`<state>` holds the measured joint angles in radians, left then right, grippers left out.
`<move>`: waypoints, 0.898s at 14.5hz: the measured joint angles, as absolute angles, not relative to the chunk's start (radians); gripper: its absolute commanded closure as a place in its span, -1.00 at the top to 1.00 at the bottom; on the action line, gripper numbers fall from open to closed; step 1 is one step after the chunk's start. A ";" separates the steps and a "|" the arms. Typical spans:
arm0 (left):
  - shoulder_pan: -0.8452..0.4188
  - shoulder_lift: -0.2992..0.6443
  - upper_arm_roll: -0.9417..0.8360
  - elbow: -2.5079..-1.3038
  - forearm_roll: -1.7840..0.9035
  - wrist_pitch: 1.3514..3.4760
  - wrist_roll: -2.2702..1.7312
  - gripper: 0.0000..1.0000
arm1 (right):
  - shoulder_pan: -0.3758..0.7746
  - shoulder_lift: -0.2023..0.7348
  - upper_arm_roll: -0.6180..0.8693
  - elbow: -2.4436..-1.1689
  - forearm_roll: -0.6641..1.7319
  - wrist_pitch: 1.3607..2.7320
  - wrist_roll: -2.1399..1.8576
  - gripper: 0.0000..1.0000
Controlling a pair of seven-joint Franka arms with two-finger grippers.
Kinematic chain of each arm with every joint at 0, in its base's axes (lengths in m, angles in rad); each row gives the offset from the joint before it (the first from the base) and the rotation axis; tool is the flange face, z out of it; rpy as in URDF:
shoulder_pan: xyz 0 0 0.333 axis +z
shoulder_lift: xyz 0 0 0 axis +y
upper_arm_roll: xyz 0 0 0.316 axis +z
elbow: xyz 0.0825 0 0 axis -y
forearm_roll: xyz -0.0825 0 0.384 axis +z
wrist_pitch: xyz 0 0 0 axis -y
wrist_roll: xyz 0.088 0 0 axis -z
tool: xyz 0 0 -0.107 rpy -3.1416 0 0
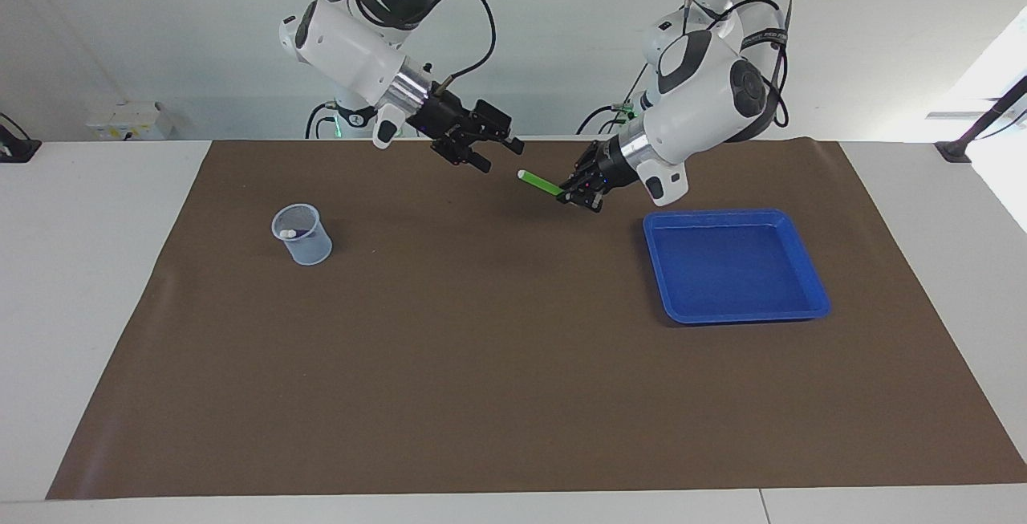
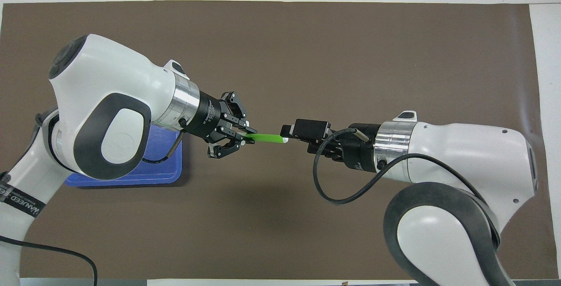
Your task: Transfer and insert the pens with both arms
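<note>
Green pen [image 1: 541,183] was clamped by the left gripper [image 1: 579,195] above the brown mat [image 1: 481,347]; the right gripper [image 1: 497,151], held alongside its pale tip, was spread wide and empty.

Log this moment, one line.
phase: handover | left gripper: shut on green pen | right gripper: open | blue tray: empty
</note>
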<state>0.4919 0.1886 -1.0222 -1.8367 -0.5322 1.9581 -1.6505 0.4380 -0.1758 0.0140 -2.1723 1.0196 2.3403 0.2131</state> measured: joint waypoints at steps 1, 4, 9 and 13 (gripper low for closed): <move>0.491 0.187 -1.024 -1.849 -0.549 1.980 -1.650 -1.00 | 0.439 -0.175 0.014 -2.175 1.020 2.349 0.213 0.69; 0.491 0.186 -1.032 -1.864 -0.585 2.010 -1.630 -1.00 | 0.449 -0.160 0.014 -2.181 1.020 2.402 0.213 0.45; 0.491 0.183 -1.043 -1.893 -0.652 2.050 -1.580 -1.00 | 0.466 -0.143 0.016 -2.182 1.020 2.415 0.213 0.25; 0.492 0.182 -1.043 -1.895 -0.660 2.055 -1.577 -1.00 | 0.469 -0.143 0.016 -2.182 1.020 2.415 0.213 0.01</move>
